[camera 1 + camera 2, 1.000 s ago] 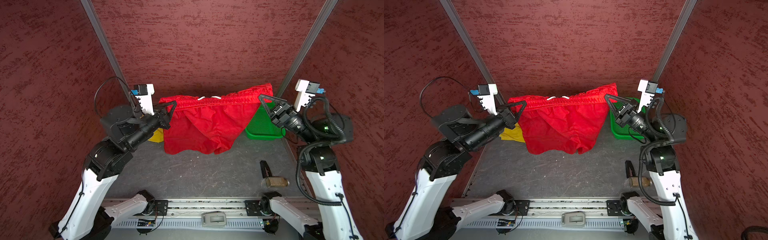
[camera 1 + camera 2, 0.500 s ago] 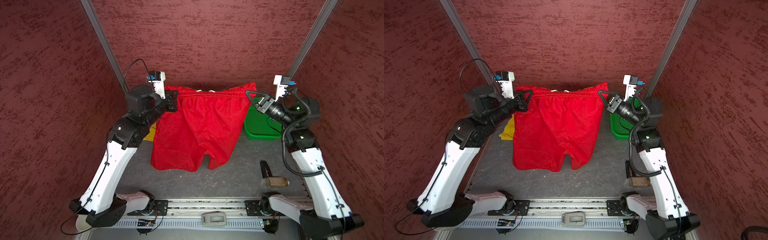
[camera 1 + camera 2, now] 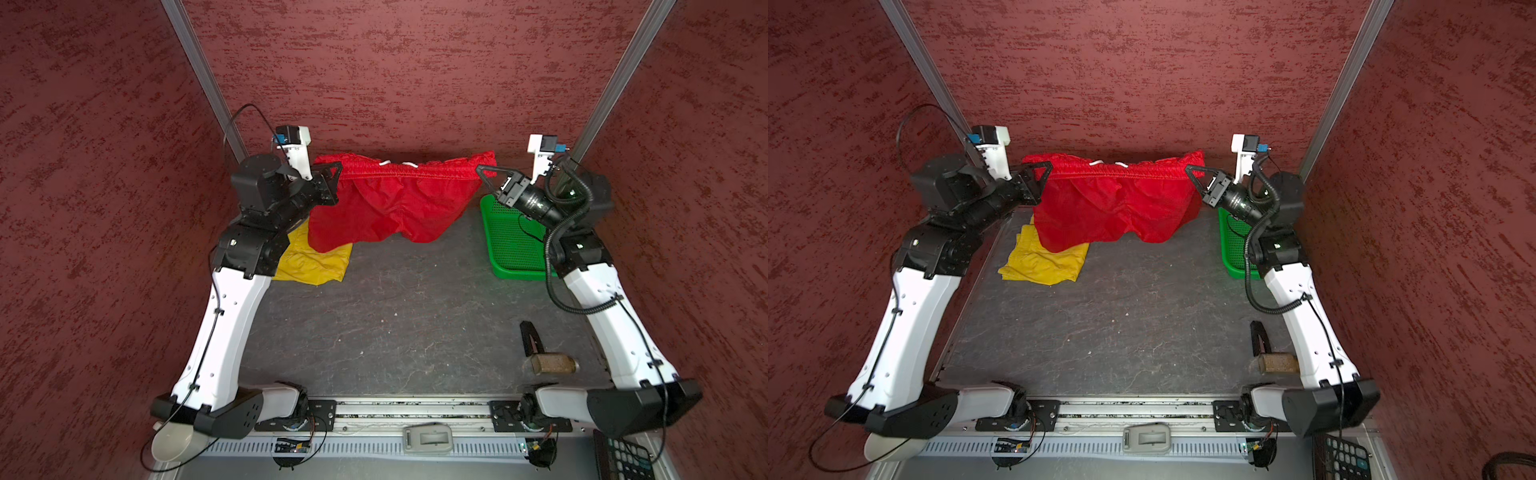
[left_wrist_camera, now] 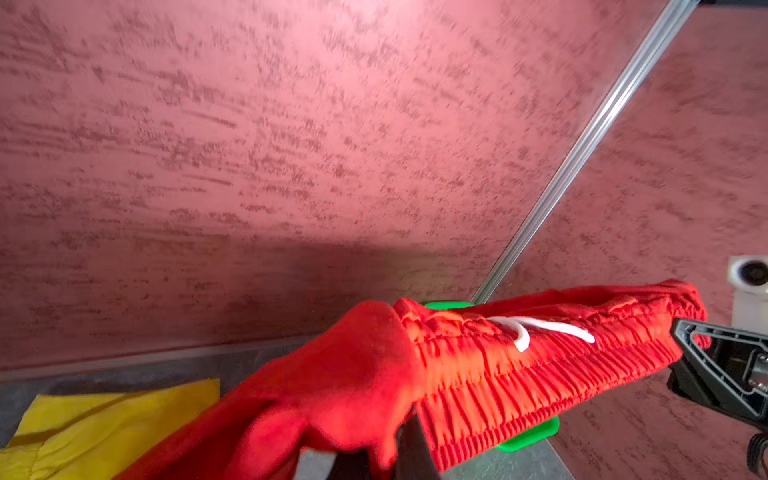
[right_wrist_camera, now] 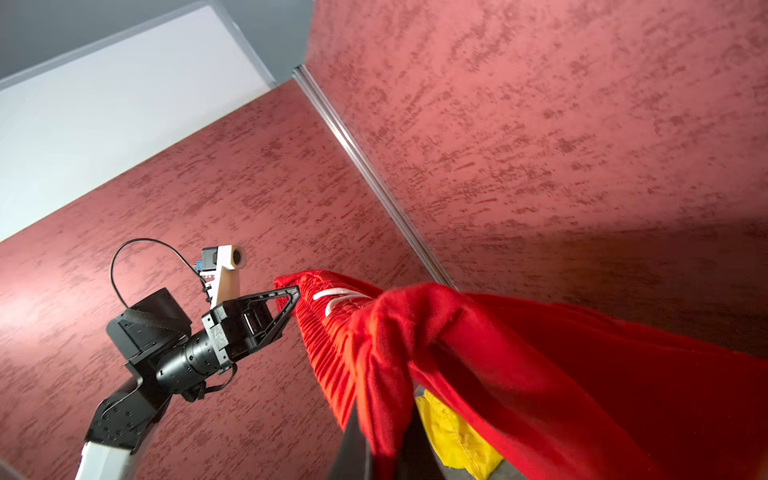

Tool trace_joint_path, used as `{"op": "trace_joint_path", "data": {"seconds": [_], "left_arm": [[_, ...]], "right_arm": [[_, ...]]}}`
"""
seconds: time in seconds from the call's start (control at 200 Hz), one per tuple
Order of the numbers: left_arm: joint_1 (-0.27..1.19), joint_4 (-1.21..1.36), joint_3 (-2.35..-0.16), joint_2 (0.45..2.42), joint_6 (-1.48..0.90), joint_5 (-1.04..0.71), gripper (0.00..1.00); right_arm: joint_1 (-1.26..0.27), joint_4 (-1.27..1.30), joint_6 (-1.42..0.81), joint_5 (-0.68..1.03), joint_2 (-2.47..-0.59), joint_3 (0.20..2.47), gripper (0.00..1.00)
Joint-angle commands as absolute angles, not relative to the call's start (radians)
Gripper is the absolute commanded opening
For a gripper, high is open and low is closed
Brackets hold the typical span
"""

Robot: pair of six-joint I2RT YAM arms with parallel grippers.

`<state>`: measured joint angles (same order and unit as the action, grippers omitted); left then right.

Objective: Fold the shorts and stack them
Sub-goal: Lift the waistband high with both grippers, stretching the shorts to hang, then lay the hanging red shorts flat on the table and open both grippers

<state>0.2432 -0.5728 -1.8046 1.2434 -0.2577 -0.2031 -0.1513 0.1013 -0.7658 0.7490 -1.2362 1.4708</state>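
A: Biggest first. Dark grey table (image 3: 395, 324), mostly bare in front. What hangs over the back of it?
B: Red shorts (image 3: 395, 203), held up by the waistband and spread wide between the arms, legs drooping toward the surface. Unfolded.
A: Off to the right?
B: Green perforated basket (image 3: 511, 241), close by the right arm. Nothing seen in it (the arm hides part).
A: The other pair?
B: Yellow shorts (image 3: 1042, 262), flat on the table at rear left, one red leg hanging over their far edge. They look folded already. Whether the red touches them, I cannot tell.
A: Jaws?
B: Left gripper (image 3: 337, 167) pinched tight on one waistband end, right gripper (image 3: 482, 169) pinched on the opposite end. White drawstring (image 4: 536, 330) sits mid-band, loose.
A: Progress?
B: Roughly halfway, by my reckoning. The red pair needs laying down, folding, then setting on the yellow.
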Motion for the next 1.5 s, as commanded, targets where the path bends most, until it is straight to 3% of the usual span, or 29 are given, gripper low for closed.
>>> {"op": "trace_joint_path", "data": {"seconds": [0.0, 0.185, 0.331, 0.576, 0.757, 0.897, 0.997, 1.132, 1.298, 1.493], "left_arm": [[0.204, -0.523, -1.745, 1.118, -0.268, -0.111, 0.00], [0.204, -0.575, -1.660, 1.031, -0.286, -0.077, 0.00], [0.202, -0.582, -1.687, 1.091, -0.251, -0.017, 0.00], [0.150, -0.545, -1.866, 1.377, -0.243, -0.075, 0.00], [0.086, -0.500, -2.105, 1.610, -0.272, -0.152, 0.00], [0.085, -0.440, -2.140, 1.608, -0.264, -0.208, 0.00], [0.122, -0.276, -1.876, 1.432, -0.220, -0.196, 0.00], [0.212, -0.103, -1.366, 1.139, -0.170, -0.114, 0.00], [0.299, -0.241, -0.952, 0.927, -0.287, -0.024, 0.00], [0.458, -0.426, -0.600, 0.788, -0.638, 0.062, 0.00]], "right_arm": [[-0.123, 0.157, -0.727, 0.728, -1.099, 1.452, 0.00], [-0.124, 0.035, -0.719, 0.722, -1.041, 1.442, 0.00], [-0.124, 0.007, -0.724, 0.682, -1.115, 1.500, 0.00], [-0.124, -0.009, -0.714, 0.667, -1.439, 1.731, 0.00], [-0.124, -0.034, -0.713, 0.755, -1.750, 2.079, 0.00], [-0.124, -0.114, -0.648, 0.793, -1.824, 2.267, 0.00], [-0.124, -0.112, -0.566, 0.768, -1.714, 2.113, 0.00], [-0.120, 0.026, -0.562, 0.739, -1.494, 1.650, 0.00], [-0.099, 0.042, -0.610, 0.718, -1.320, 1.173, 0.00], [-0.080, -0.103, -0.613, 0.617, -1.268, 0.797, 0.00]]}}
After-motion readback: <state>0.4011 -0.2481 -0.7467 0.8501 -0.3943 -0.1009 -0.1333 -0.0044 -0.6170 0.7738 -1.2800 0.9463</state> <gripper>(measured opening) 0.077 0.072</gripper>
